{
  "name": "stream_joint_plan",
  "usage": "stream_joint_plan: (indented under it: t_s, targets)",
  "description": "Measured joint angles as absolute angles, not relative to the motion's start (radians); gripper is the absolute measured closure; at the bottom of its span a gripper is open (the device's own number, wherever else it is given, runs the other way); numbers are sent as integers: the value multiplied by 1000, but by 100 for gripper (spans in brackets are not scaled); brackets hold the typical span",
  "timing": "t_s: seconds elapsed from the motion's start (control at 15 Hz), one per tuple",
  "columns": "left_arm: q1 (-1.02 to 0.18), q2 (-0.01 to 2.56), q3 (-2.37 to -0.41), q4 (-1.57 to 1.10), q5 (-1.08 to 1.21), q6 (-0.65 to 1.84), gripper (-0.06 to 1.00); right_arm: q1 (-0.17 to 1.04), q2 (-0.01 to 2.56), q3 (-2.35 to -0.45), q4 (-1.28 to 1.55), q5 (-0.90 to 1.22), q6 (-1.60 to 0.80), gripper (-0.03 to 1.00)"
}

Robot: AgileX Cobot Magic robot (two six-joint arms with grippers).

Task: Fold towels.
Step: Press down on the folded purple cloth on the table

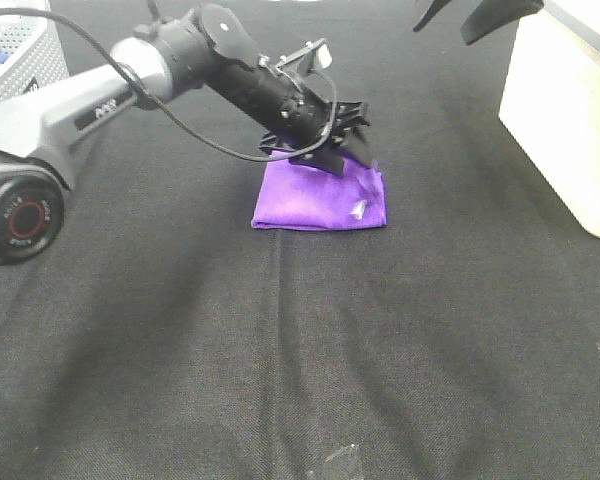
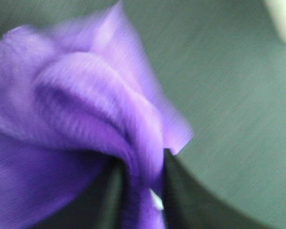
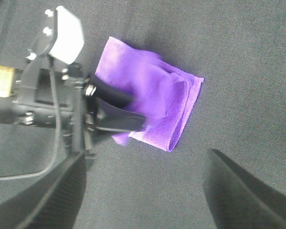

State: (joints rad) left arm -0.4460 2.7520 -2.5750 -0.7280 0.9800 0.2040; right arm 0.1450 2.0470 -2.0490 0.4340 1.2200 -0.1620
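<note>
The purple towel (image 1: 315, 200) lies folded in a small rectangle on the black table cover, a white tag (image 1: 358, 208) on its top near the right edge. My left gripper (image 1: 350, 152) reaches across to the towel's far edge and is shut on a fold of it. In the left wrist view the two dark fingers (image 2: 109, 195) pinch bunched purple cloth (image 2: 86, 105). The right wrist view shows the towel (image 3: 167, 90) from above with the left gripper (image 3: 136, 114) on it. My right gripper (image 1: 475, 15) hangs open and empty high at the back right, its fingers (image 3: 57, 191) wide apart.
A cream box (image 1: 565, 110) stands at the right edge. A grey perforated basket (image 1: 15, 50) sits at the back left. A small clear object (image 1: 335, 462) lies near the front edge. The left arm's cable (image 1: 180, 125) loops above the table.
</note>
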Motion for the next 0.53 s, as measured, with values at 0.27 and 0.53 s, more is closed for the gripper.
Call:
stream_joint_plan:
  t_s: [0.27, 0.53]
  targets:
    - [-504, 2757, -2575, -778, 825, 278, 33, 145, 2015, -2049, 434, 1220, -162, 29]
    - [-485, 2735, -2586, -717, 894, 307, 32, 145, 1986, -2049, 432, 1221, -179, 29]
